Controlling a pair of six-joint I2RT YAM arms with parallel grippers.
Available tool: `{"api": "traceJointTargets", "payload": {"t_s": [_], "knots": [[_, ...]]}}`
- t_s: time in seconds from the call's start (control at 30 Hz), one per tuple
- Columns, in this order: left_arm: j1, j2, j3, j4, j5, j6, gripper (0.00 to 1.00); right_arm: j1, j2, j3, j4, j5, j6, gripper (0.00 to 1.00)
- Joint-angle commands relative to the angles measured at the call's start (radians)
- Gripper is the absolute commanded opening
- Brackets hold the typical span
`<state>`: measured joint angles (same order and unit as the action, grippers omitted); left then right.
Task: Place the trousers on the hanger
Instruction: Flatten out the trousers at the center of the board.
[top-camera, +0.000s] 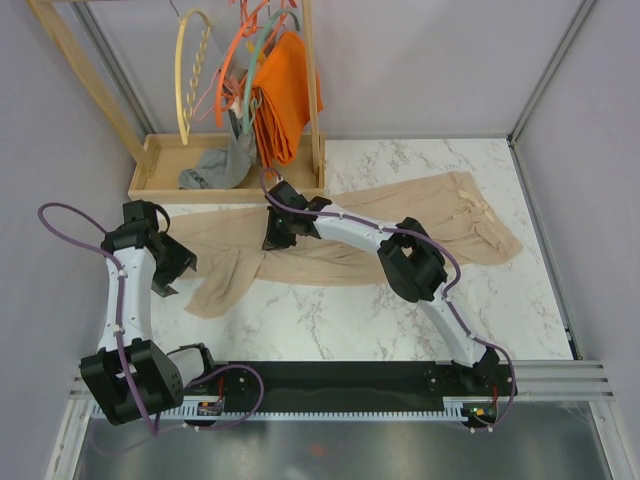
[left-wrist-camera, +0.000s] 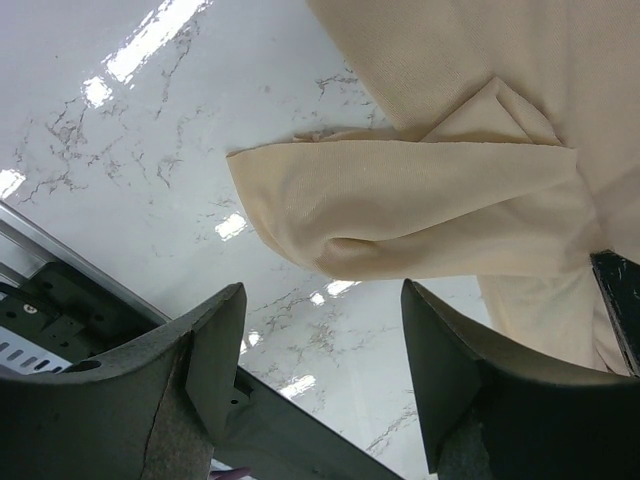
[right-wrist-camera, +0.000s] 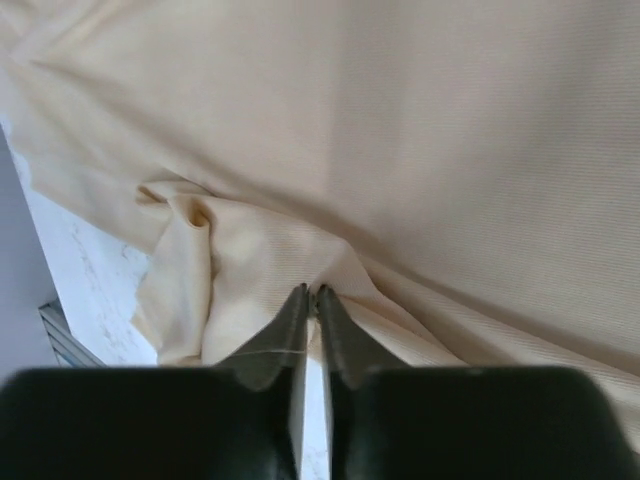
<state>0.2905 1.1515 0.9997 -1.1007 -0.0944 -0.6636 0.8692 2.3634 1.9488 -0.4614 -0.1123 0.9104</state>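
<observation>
The beige trousers (top-camera: 470, 225) lie spread across the marble table, waist at the right, legs running left. The pale yellow hanger (top-camera: 190, 75) hangs on the wooden rack at the back left. My right gripper (top-camera: 275, 238) is down on the legs near the rack; in its wrist view the right gripper (right-wrist-camera: 313, 292) is shut on a pinched fold of the trousers (right-wrist-camera: 400, 130). My left gripper (top-camera: 176, 268) hovers at the left leg end. Seen from its wrist, the left gripper (left-wrist-camera: 322, 300) is open over bare marble, just short of the folded leg end (left-wrist-camera: 420, 210).
A wooden rack with a tray base (top-camera: 160, 160) stands at the back left. It carries an orange cloth (top-camera: 285, 95), orange hangers (top-camera: 235, 50) and a teal hanger (top-camera: 255, 62), with a grey garment (top-camera: 215, 165) in the tray. A black rail (top-camera: 340, 385) lines the near edge.
</observation>
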Motion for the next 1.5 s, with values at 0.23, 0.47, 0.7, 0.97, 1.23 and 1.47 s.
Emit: {"api": "traceJointTargets", "payload": {"t_s": [0.23, 0.47, 0.7, 0.97, 1.23, 1.47], "knots": [[0.013, -0.004, 0.039, 0.022, -0.07, 0.045, 0.71, 0.056, -0.255, -0.19, 0.023, -0.029, -0.16, 0.0], [0.016, 0.068, 0.062, 0.045, -0.045, 0.091, 0.7, 0.191, -0.516, -0.586, 0.073, -0.144, -0.341, 0.08], [-0.065, 0.154, 0.019, 0.084, 0.117, 0.125, 0.72, 0.143, -0.55, -0.675, -0.016, -0.172, -0.427, 0.49], [-0.267, 0.113, -0.061, 0.234, 0.307, 0.082, 0.68, -0.136, -0.647, -0.685, -0.057, -0.107, -0.424, 0.48], [-0.53, 0.306, -0.003, 0.295, 0.246, 0.016, 0.68, -0.292, -0.592, -0.623, -0.151, -0.093, -0.438, 0.48], [-0.672, 0.454, 0.056, 0.266, 0.18, -0.054, 0.56, -0.349, -0.639, -0.679, -0.152, -0.112, -0.429, 0.47]]}}
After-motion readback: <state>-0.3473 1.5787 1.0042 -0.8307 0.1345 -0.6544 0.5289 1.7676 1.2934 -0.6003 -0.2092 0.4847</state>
